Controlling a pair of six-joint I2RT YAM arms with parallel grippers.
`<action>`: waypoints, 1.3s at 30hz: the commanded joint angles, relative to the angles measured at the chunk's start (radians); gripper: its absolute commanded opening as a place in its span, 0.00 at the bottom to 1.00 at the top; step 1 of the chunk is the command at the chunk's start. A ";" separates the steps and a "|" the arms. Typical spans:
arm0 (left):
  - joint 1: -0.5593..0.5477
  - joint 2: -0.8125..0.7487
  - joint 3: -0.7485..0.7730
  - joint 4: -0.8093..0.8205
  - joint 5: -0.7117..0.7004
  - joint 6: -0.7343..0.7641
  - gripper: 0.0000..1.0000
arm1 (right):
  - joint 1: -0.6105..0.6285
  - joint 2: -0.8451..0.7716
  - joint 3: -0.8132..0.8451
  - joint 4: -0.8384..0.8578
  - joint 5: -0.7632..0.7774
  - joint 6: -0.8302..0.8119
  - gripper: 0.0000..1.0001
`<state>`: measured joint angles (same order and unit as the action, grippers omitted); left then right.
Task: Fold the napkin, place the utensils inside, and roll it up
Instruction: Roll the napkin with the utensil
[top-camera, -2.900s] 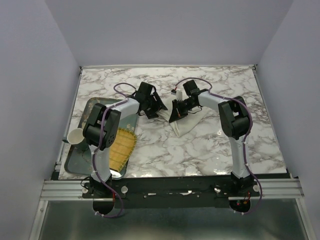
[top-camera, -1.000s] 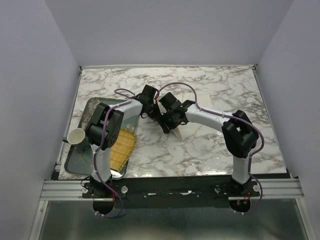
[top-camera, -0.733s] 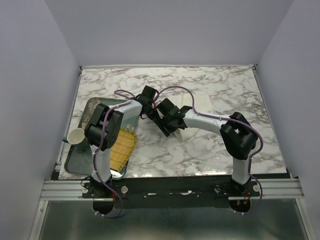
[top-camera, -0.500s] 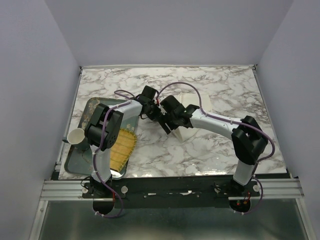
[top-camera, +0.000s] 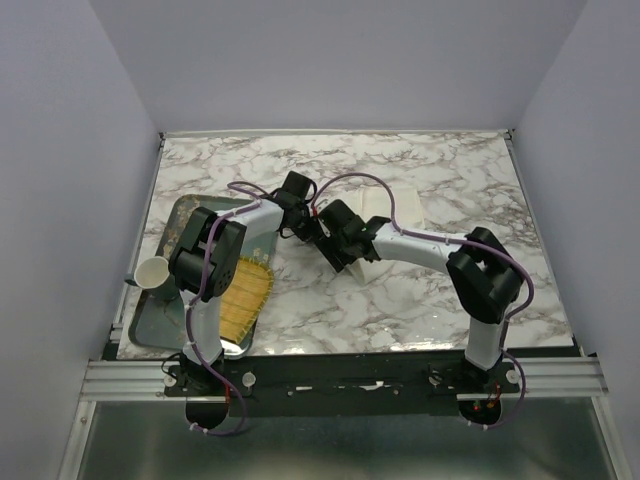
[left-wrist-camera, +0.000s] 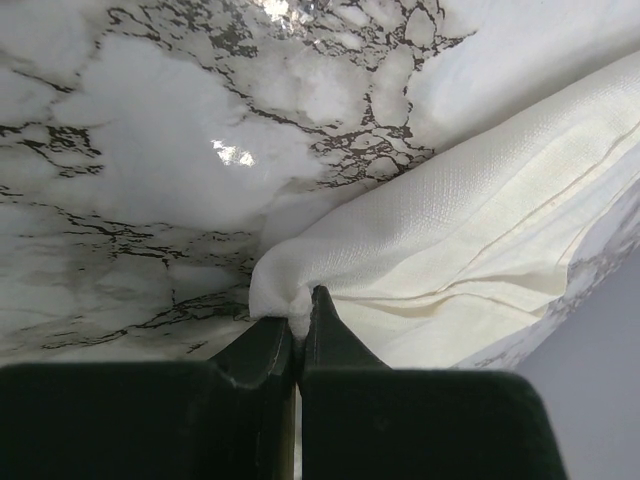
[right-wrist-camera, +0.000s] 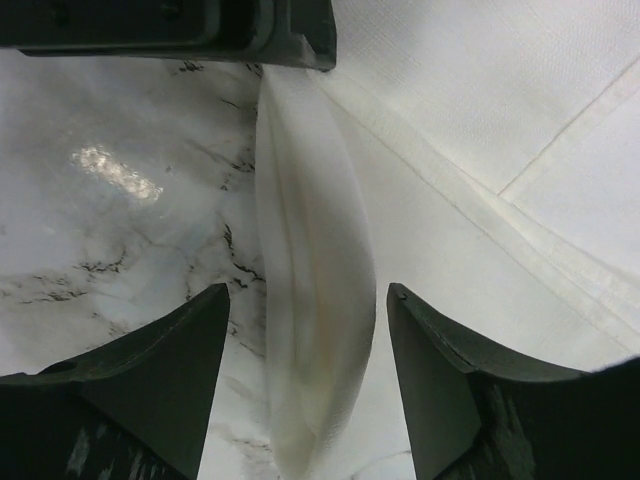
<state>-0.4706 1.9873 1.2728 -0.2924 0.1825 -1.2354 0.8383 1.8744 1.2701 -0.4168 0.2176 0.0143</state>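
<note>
Your left hand is clenched on a corner of the napkin, mid-tabletop. Your right hand is released, its fingers either side of the napkin's raised folded edge. Open marble lies to the right; the tray sits at the left edge.

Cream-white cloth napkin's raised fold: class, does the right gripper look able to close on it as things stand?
Probably yes: the open right gripper straddles the raised fold of the cream-white cloth napkin, with nothing between. The left gripper, shut on the napkin's corner, sits just beyond.
</note>
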 joint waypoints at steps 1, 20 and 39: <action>0.004 -0.008 -0.009 -0.082 0.023 -0.019 0.00 | 0.022 0.017 -0.037 0.073 0.081 -0.005 0.69; 0.016 -0.016 -0.015 -0.100 0.058 -0.030 0.00 | 0.038 0.091 -0.066 0.121 0.191 0.046 0.49; 0.013 -0.066 0.023 -0.054 -0.052 0.186 0.24 | -0.165 0.115 -0.081 0.118 -0.546 0.067 0.00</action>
<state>-0.4534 1.9797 1.2812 -0.3416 0.2150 -1.1877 0.7284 1.9194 1.2251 -0.2710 0.0082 0.0566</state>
